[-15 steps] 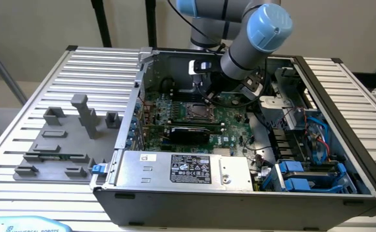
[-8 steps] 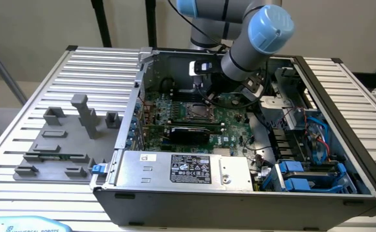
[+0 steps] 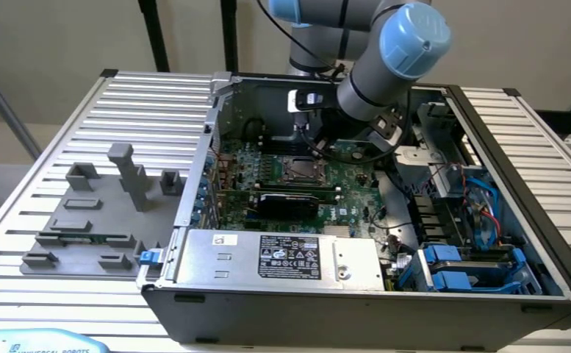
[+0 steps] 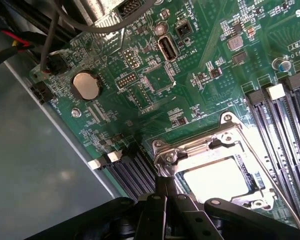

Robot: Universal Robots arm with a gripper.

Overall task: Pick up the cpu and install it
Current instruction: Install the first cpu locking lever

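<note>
The cpu lies flat inside the motherboard's socket, its shiny silver top framed by the metal socket bracket. In the exterior view the cpu is a small square in the middle of the green board inside the open computer case. My gripper is shut, its dark fingers pressed together with nothing between them, just beside the socket's edge and above the board. From outside, the gripper hangs inside the case, slightly toward the exterior view's right of the socket.
Case walls surround the board. A power supply sits at the near side, with blue drive caddies and cables toward the exterior view's right. Grey fixture blocks and a green memory stick lie on the slatted table. Memory slots flank the socket.
</note>
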